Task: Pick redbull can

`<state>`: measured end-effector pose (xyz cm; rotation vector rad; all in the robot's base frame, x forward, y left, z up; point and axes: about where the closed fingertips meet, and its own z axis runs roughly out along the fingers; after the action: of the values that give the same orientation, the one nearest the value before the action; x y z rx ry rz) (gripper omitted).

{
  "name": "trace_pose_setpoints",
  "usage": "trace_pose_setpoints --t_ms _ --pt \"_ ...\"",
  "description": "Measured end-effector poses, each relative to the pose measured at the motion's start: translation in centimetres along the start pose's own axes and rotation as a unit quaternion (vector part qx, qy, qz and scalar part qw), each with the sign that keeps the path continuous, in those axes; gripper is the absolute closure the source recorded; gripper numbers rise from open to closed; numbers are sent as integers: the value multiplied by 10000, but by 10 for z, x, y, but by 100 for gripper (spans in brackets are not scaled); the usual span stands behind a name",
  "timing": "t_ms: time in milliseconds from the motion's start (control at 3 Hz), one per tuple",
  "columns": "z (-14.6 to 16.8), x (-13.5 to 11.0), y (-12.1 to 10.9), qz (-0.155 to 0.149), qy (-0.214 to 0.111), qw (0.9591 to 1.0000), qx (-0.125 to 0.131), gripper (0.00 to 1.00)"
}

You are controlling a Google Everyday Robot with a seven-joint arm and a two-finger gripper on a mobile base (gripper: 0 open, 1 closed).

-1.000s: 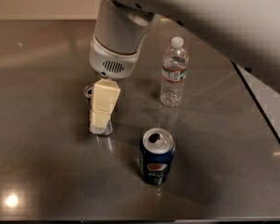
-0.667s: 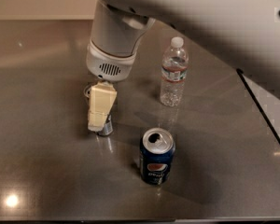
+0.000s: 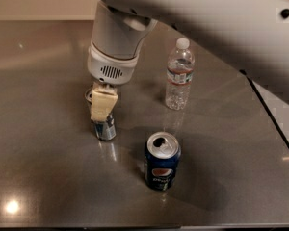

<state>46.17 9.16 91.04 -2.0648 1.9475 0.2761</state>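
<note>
Directly over the redbull can (image 3: 105,130) sits the hand (image 3: 102,107), its grip unclear; Pepsi can (image 3: 162,170) open-topped, water bottle (image 3: 178,76) capped.

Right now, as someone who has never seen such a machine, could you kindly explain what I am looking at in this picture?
This is one view looking down on a dark table; where the camera sits is not known. The big white shape coming in from the upper right is the robot's single arm. At its end is a cream-coloured pincer, its grasping part, lowered over the top of a slim silver redbull can that stands on the table. Whether the pincer grips the can cannot be told. Also upright on the table are an opened blue Pepsi can, nearer the camera, and a clear water bottle farther back.
</note>
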Motion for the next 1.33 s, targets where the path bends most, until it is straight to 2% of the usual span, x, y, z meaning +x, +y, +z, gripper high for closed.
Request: trace_pose_setpoints --t_ms 333,667,1333 --pt "-24 -3 1 -132 -112 9998 39 87" --pt "-62 -8 1 -364 -258 9989 127 100" --pt "-120 -20 -11 -801 -498 9951 296 100"
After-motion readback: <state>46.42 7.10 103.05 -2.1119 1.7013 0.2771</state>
